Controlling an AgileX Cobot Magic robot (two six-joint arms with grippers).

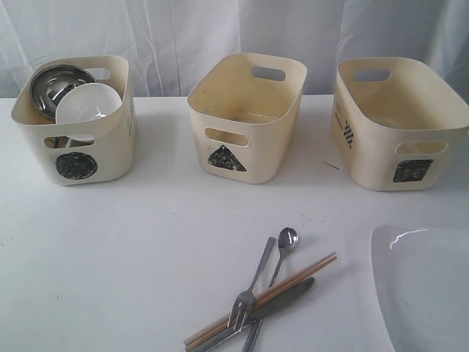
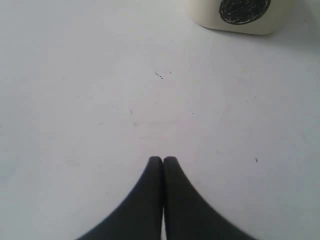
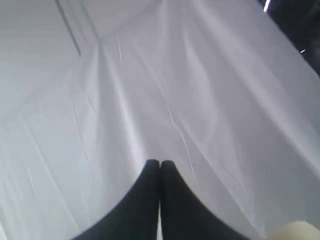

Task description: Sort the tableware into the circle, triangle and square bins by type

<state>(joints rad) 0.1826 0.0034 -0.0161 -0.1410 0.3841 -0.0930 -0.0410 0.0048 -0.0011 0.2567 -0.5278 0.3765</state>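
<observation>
Starting at the front of the exterior view: cutlery heap on the white table [image 1: 110,257], centre front, all pieces crossed and touching. Fork [image 1: 254,282] and spoon [image 1: 286,238] lie side by side with the fork's handle and the spoon's bowl up-right. Chopsticks [image 1: 308,270] and knife [image 1: 293,292] run across them at a shallower angle. Fork tines sit on top of the chopsticks.

Plate [image 1: 425,286] is front right, flat on the table and cut off by the frame edge. It is near the heap but apart from it.

Further back, three tubs stand in a row, well apart from each other:
- circle bin [image 1: 110,150], left: holds a steel bowl [image 1: 55,84] with a white bowl [image 1: 88,103] tilted against it, both leaning above the rim
- triangle bin [image 1: 249,125], centre, marker facing front
- square bin [image 1: 374,158], right, turned slightly

White curtain [image 1: 183,37] hangs behind the row.

Neither arm shows in the exterior view.

Left wrist view: left gripper [image 2: 162,160] has its fingertips pressed together with nothing between them, above bare table. A lower corner of the circle bin [image 2: 245,25] is beyond it, well apart.

Right wrist view: right gripper [image 3: 160,162] also has its tips together and holds nothing, aimed at creased white cloth. A cream edge shows at one corner; cannot tell which bin.
</observation>
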